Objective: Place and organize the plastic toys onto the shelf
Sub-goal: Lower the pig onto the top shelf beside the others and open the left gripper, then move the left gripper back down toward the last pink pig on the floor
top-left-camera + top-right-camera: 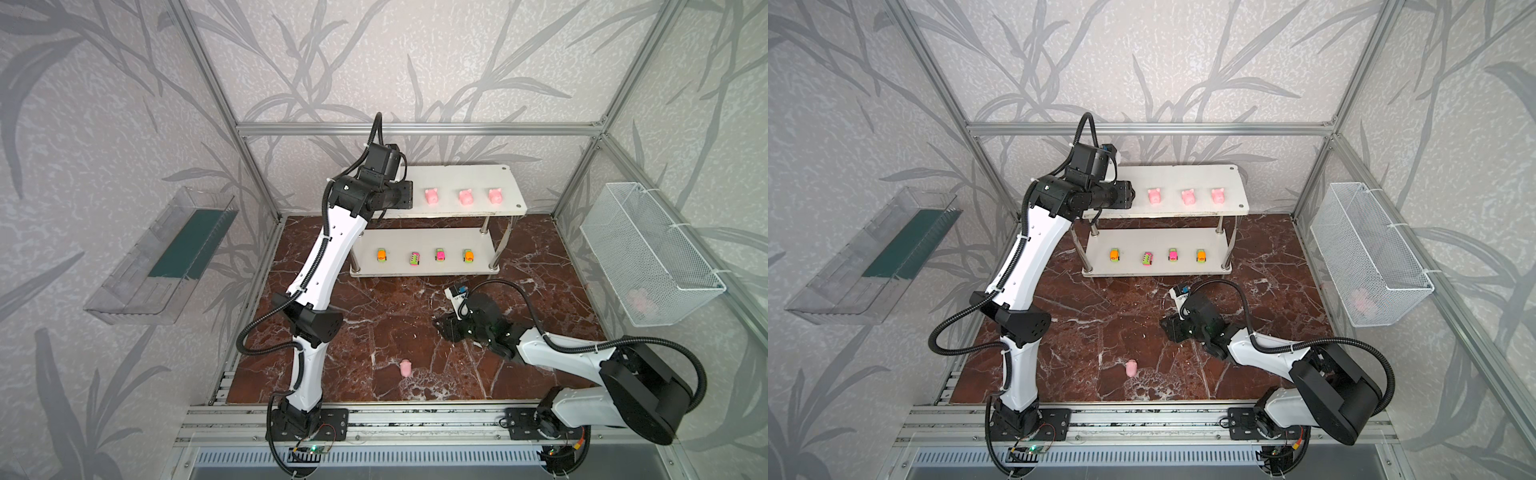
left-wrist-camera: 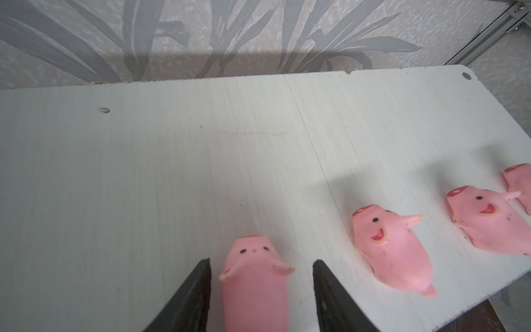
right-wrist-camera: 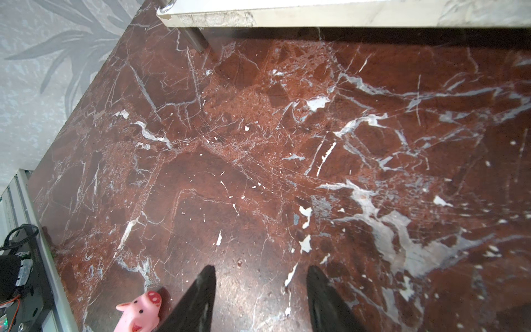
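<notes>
Nearest, one stray pig (image 1: 406,368) is lying on the tabletop (image 1: 374,307) close to its front edge, not yet shelved. My right gripper (image 3: 261,299) is hovering over bare marble near it, jaws standing apart, carrying nothing. Farther in, the shelf (image 1: 424,272) is holding most of the set. Four toy cars (image 1: 439,254) are sitting in an even row along the lower tier. On the upper tier three pigs (image 1: 465,196) are lining up toward its right end. My left gripper (image 2: 261,263) is straddling a fourth pig (image 2: 254,287) at the row's left, jaws parted with gaps on both sides, the pig resting on the board. I am judging the job nearly done: one pig left to bring up, and perhaps the pinkish blur in the wire basket (image 1: 648,257).
</notes>
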